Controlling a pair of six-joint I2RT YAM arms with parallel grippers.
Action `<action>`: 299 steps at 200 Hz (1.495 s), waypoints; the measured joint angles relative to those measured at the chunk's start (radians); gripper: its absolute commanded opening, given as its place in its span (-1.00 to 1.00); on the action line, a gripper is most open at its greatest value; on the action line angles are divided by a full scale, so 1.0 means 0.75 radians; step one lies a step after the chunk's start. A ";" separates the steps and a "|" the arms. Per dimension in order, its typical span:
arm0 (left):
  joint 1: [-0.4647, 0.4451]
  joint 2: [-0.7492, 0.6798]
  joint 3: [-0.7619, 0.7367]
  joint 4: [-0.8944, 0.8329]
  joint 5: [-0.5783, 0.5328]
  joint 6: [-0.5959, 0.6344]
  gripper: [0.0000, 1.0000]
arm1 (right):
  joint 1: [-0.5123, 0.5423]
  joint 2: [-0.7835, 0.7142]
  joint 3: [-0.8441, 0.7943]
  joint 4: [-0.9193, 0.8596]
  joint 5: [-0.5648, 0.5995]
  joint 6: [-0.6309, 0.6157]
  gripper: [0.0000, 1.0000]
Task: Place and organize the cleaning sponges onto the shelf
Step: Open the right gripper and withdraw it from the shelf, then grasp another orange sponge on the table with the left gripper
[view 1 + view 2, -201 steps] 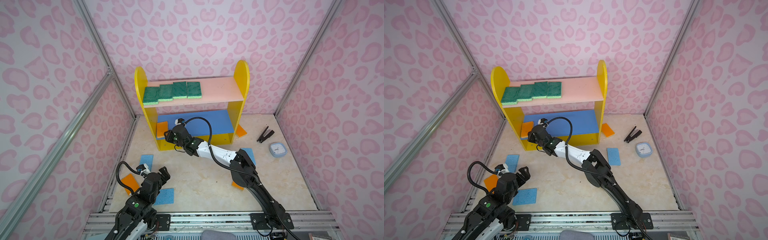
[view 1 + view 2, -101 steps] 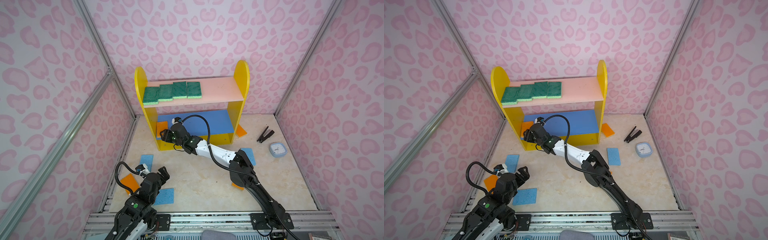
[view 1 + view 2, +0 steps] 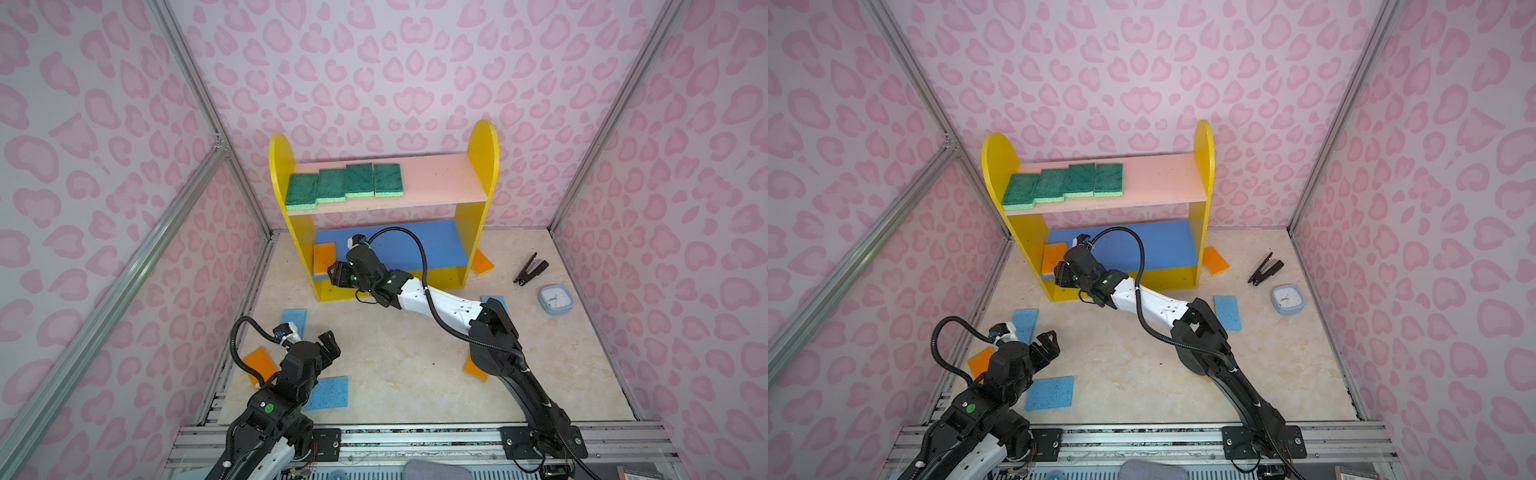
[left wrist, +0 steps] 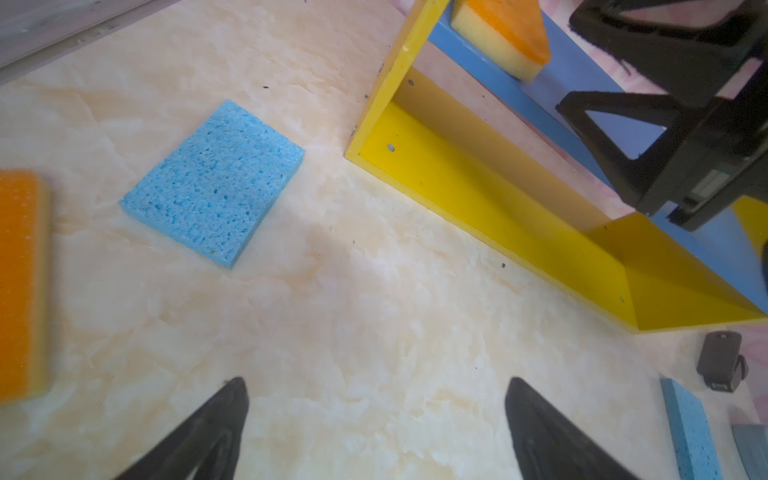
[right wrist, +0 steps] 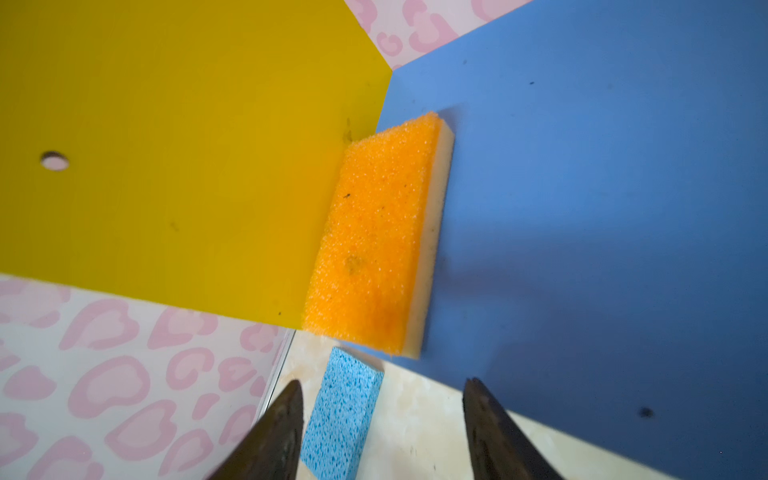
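Beige floor (image 3: 395,365): right arm (image 3: 440,301) outstretched to shelf (image 3: 482,166).

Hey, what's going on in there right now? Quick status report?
Left hand open. Right hand open by orange sponge on blue board. Four green sponges on pink board; six sponges on floor. Nothing blocking.

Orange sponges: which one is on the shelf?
The orange-over-yellow sponge on the blue middle board, by the yellow side panel; others lie on the tabletop.

Eleven sponges (image 3: 387,178), one shelf (image 3: 440,178), clock (image 3: 556,298), stapler (image 3: 531,269)
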 measured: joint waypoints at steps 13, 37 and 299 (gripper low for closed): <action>-0.001 0.051 0.031 0.001 0.025 0.036 0.95 | 0.002 -0.104 -0.112 0.023 -0.005 -0.022 0.26; -0.001 0.142 0.066 0.014 0.087 0.089 0.95 | 0.001 -0.302 -0.344 0.082 -0.018 -0.062 0.25; -0.706 1.667 0.712 0.740 0.514 0.136 0.52 | -1.092 -1.670 -2.036 -0.184 -0.403 -0.060 0.27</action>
